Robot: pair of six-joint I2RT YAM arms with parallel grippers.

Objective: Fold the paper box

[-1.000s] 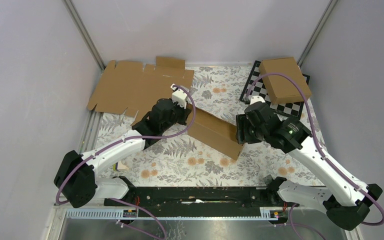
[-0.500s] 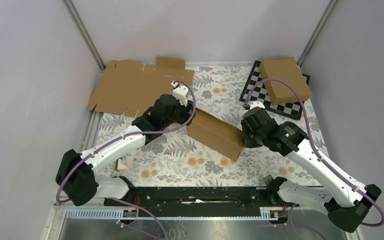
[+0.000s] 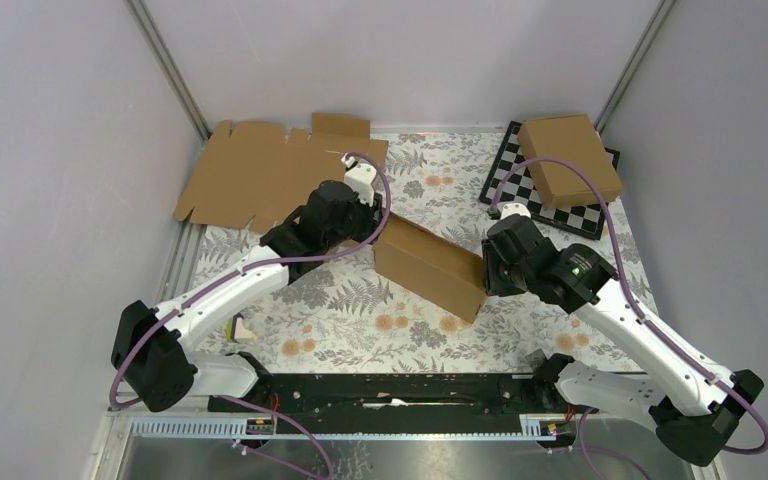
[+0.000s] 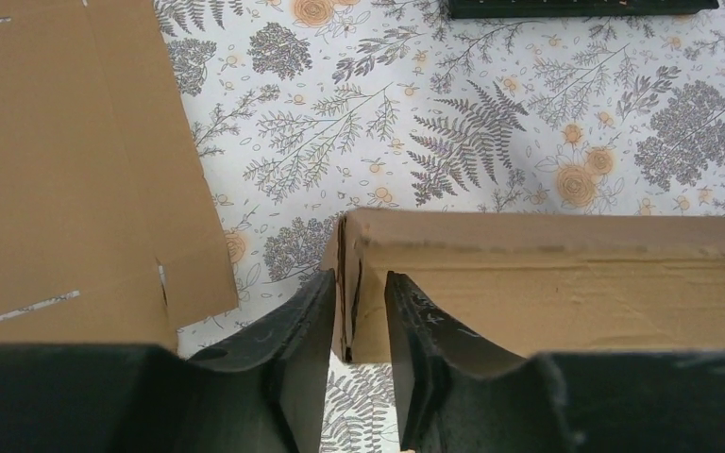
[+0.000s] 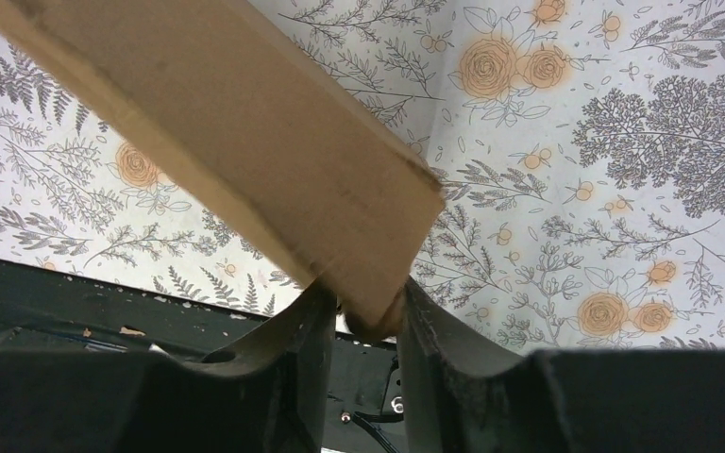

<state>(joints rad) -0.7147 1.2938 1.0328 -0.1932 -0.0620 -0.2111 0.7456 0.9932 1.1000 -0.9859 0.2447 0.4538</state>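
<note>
The paper box (image 3: pixel 430 265) is a shallow brown cardboard box lying diagonally mid-table, with a partly open gripper at each end. My left gripper (image 3: pixel 368 235) is at its far-left end. In the left wrist view the gripper (image 4: pixel 359 283) is slightly open around the end wall of the box (image 4: pixel 547 283). My right gripper (image 3: pixel 485 272) is at the near-right end. In the right wrist view the gripper (image 5: pixel 363 302) is partly open around the lower corner of the box (image 5: pixel 227 123), which hangs above the floral cloth.
A wide flat cardboard sheet (image 3: pixel 260 175) lies at the back left, close to my left arm, and shows in the left wrist view (image 4: pixel 57 160). Another brown box (image 3: pixel 570 160) sits on the chessboard (image 3: pixel 582 216) at the back right. A black rail (image 3: pixel 390 390) runs along the near edge.
The box has stayed in about the same place. My left gripper has stayed almost in place at the box end. My right gripper has closed in on the right corner.
</note>
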